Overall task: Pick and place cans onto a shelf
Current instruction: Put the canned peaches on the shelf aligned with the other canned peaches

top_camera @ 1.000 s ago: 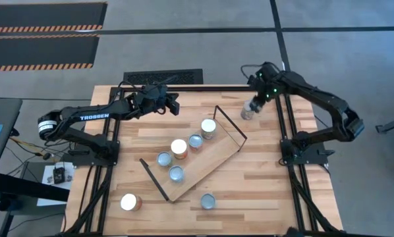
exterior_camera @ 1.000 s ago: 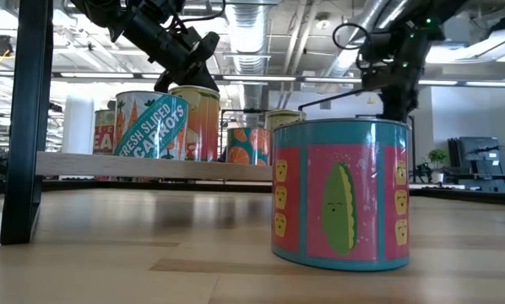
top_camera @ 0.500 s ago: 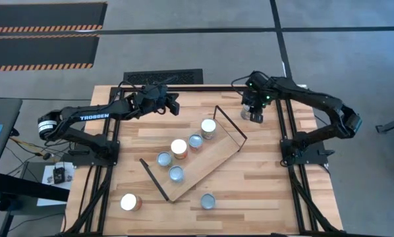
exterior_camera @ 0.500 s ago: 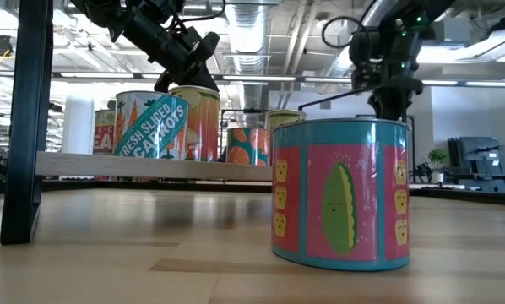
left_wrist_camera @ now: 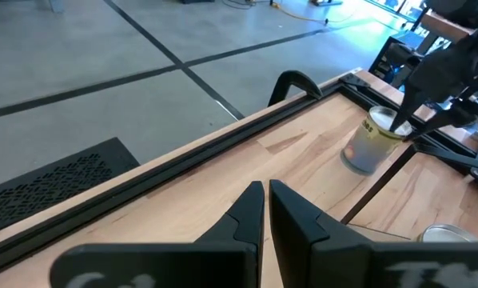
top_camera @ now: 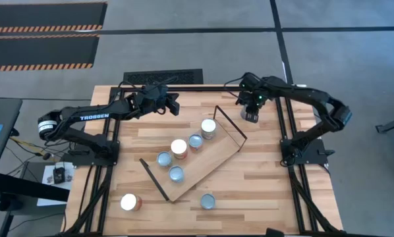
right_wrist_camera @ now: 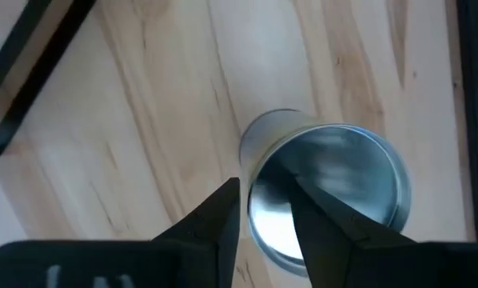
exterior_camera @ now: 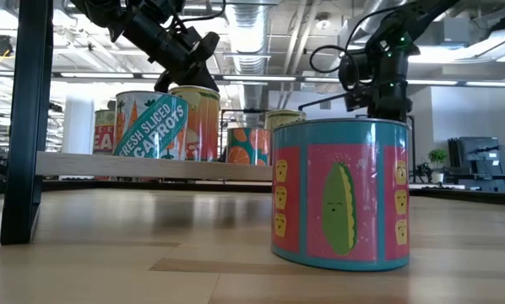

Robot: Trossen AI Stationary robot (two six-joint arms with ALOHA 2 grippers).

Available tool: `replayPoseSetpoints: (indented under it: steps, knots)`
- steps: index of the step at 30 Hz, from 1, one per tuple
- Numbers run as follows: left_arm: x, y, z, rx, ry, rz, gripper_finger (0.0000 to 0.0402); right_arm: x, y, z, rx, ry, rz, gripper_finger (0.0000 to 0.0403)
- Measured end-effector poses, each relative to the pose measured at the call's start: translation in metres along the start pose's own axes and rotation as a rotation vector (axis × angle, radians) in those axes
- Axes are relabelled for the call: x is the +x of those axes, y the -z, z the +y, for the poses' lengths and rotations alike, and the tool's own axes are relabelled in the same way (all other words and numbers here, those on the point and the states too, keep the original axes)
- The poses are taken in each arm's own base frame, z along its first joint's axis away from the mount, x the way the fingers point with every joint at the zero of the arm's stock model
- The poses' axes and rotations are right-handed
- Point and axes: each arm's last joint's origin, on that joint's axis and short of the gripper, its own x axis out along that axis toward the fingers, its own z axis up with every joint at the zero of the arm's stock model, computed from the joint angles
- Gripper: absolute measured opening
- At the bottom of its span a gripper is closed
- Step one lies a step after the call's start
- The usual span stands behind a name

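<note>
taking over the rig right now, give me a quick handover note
Left gripper: shut, empty, raised over the table's far left side.
Right gripper: down on a silver-topped tin near the far right corner; grip unclear.
Done: five tins stand on the long light-wood shelf.
Left: that tin, plus a white-topped orange can and a blue-grey-topped can on the tabletop near the front edge.

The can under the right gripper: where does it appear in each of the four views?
High view: the can stands at the table's far right, beside the shelf's wire bracket, under the right gripper.
Low view: not visible; the corn-label can blocks that spot.
Left wrist view: pale can, upper right.
Right wrist view: silver top, right of centre, its left rim between the fingers.
Shared landmark: that black bracket.
</note>
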Motion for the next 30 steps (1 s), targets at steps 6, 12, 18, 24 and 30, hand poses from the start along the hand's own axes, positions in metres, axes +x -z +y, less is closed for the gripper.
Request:
replayPoseSetpoints:
  steps: [6, 12, 18, 24, 30]
  knots:
    - [0.0, 0.0, 0.0, 0.0, 0.003, 0.001, 0.0009, 0.004, -0.005, -0.001, 0.026, 0.069, 0.011, 0.0085]
    - [0.0, 0.0, -0.001, 0.0, 0.017, 0.006, 0.0009, 0.005, -0.005, -0.002, 0.028, 0.086, 0.007, 0.001]
    - [0.0, 0.0, -0.001, 0.005, 0.022, 0.009, 0.0009, -0.004, 0.0, 0.001, 0.034, 0.088, -0.006, 0.0006]
    - [0.0, 0.0, -0.001, 0.014, 0.023, 0.009, 0.0009, -0.037, 0.012, 0.007, 0.088, 0.098, -0.01, 0.0003]
    - [0.0, 0.0, -0.001, 0.022, 0.025, 0.009, 0.0009, -0.094, 0.017, 0.018, 0.129, 0.177, -0.047, 0.0003]
